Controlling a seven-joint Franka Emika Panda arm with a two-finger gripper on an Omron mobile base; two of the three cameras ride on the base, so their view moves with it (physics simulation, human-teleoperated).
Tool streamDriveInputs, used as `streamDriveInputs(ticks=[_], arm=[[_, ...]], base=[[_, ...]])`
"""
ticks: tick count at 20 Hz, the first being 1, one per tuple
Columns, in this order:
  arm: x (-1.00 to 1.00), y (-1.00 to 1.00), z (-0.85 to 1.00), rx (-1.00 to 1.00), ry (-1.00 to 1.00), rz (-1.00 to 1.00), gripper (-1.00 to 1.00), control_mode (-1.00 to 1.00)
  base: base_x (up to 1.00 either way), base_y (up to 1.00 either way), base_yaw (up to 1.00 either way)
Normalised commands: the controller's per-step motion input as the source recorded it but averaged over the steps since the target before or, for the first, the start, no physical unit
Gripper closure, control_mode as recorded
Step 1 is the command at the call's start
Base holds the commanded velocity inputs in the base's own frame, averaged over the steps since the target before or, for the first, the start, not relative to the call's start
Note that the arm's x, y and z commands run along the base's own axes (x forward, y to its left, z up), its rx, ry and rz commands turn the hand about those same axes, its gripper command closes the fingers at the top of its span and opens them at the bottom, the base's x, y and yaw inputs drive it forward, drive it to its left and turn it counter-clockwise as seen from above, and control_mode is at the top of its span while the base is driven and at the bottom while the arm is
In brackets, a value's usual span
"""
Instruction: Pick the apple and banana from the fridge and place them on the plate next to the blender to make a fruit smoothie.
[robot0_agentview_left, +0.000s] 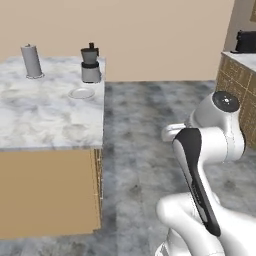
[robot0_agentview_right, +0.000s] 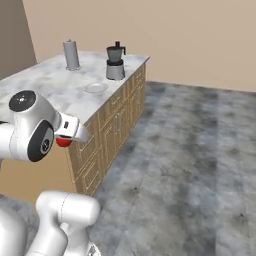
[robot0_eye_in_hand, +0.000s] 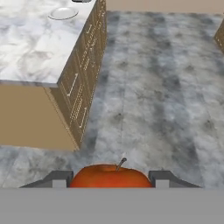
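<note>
Gripping the apple (robot0_eye_in_hand: 109, 176) between its two fingers, the hand (robot0_eye_in_hand: 109, 180) hangs over the grey floor, off the near corner of the marble worktop (robot0_eye_in_hand: 30, 48). Ahead of the hand and to its left, well apart, the plate (robot0_eye_in_hand: 63, 13) lies on the worktop, with the blender (robot0_agentview_left: 90, 64) just beyond it and a tall grey cylinder (robot0_agentview_left: 31, 61) further left.

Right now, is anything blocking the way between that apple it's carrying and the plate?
Nothing visible does. The gripper holds the apple over open floor. The plate lies empty on the marble counter, with the blender just behind it.
</note>
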Motion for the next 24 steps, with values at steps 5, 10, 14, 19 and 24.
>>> streamDriveInputs(ticks=[5,10,14,19,24], arm=[[0.0,0.0,0.0,0.0,0.0,0.0,1.0,1.0],[0.0,0.0,0.0,0.0,0.0,0.0,1.0,1.0],[0.0,0.0,0.0,0.0,0.0,0.0,1.0,1.0],[0.0,0.0,0.0,0.0,0.0,0.0,1.0,1.0],[0.0,0.0,0.0,0.0,0.0,0.0,1.0,1.0]], base=[[1.0,-0.02,0.04],[1.0,-0.07,0.03],[1.0,-0.14,0.04],[1.0,-0.22,0.1],[1.0,-0.41,0.19]])
